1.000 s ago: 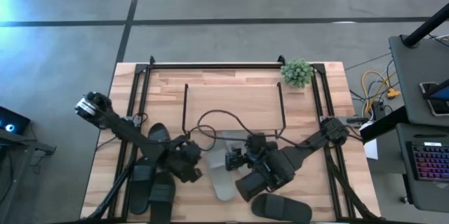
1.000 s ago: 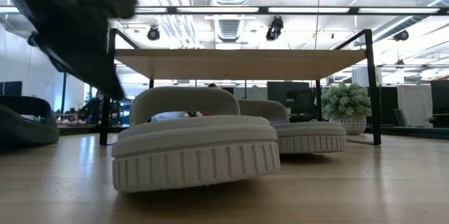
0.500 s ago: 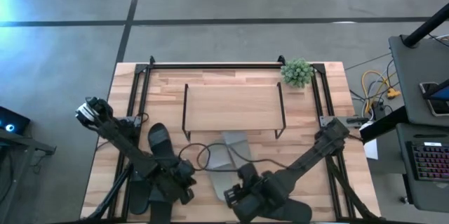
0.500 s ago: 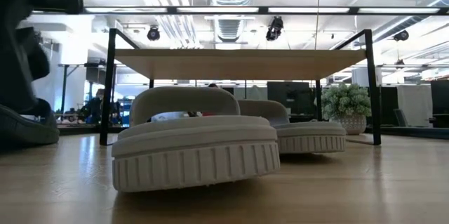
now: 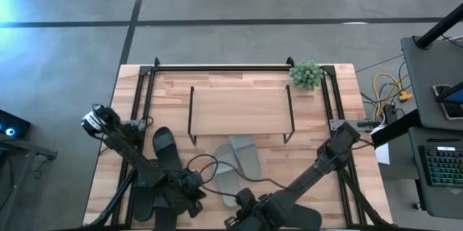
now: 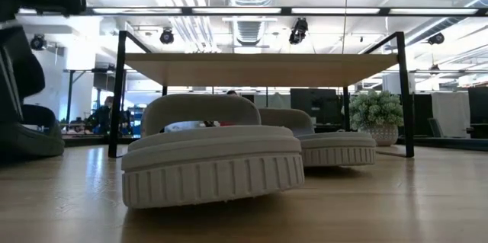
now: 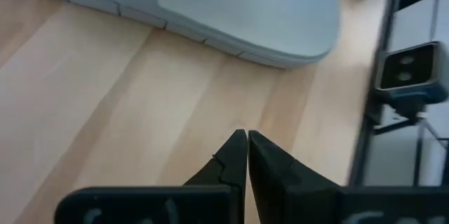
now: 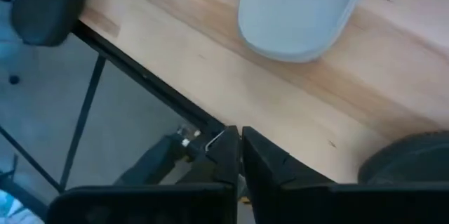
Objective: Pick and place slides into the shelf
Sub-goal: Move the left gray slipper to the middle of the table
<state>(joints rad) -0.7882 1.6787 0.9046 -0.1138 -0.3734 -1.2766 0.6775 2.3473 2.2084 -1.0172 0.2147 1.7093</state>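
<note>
Two light grey slides [image 5: 246, 155] [image 5: 225, 180] lie sole-down on the table before the shelf [image 5: 239, 111]; the low view shows the shelf's wooden top [image 6: 259, 68] and the front one [image 6: 213, 163] lying in front of it. Black slides lie at the left [image 5: 164, 146] [image 5: 145, 202] and near right [image 5: 298, 216]. My left gripper [image 5: 195, 193] [image 7: 247, 136] is shut over bare wood beside the nearer grey slide [image 7: 238, 6]. My right gripper [image 5: 235, 220] [image 8: 238, 136] is shut above the table's near edge, short of that slide's end [image 8: 302, 13].
A small potted plant [image 5: 306, 74] stands at the shelf's far right corner. A black cable [image 5: 206, 164] loops over the table near the left gripper. A black frame rail [image 8: 140, 76] runs along the near edge. Bare wood shows on both sides of the shelf.
Both grippers have drawn back from in front of the shelf toward the table's near edge. My right gripper, whose fingers stood apart by the grey slides, has shut with nothing in it. The grey slides have stayed where they were.
</note>
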